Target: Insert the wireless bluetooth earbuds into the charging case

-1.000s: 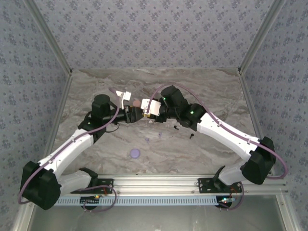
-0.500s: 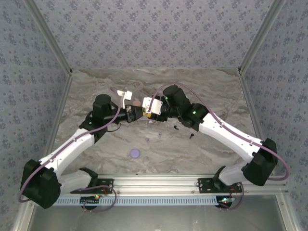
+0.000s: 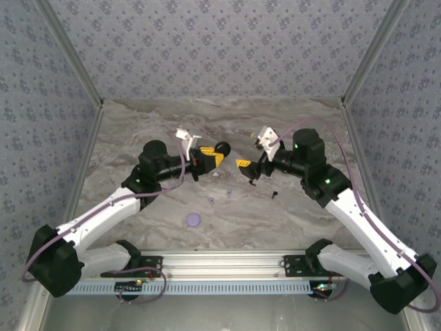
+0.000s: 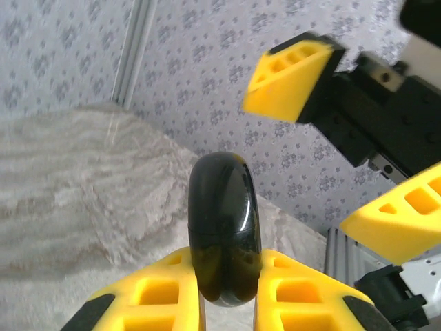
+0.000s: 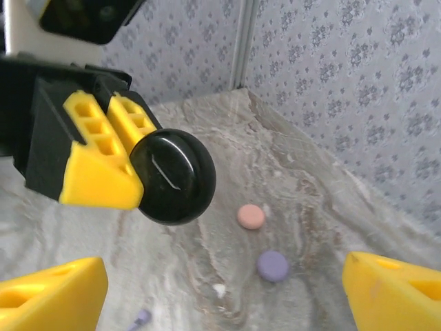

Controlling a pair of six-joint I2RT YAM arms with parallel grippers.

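Left gripper (image 4: 225, 279) clenches the black charging case (image 4: 224, 207) below its seam, mid-air over the table (image 3: 138, 124). The right gripper (image 3: 247, 171) hangs released at its 3 o'clock. A lavender earbud (image 3: 227, 192) lies at 6 o'clock, a black earbud (image 3: 275, 195) at 4. The grip likely needs to be firm and level, seam towards the free fingers.

One glossy black round case (image 3: 222, 147) in the left claw (image 3: 214, 154); one flat pink disc (image 5: 250, 216) and one flat lavender disc (image 3: 193, 219) near it; two tiny lavender stemmed buds (image 3: 211, 201) (image 3: 227, 192); two tiny black buds (image 3: 251, 181) (image 3: 275, 195) by the right claw (image 3: 247, 170).
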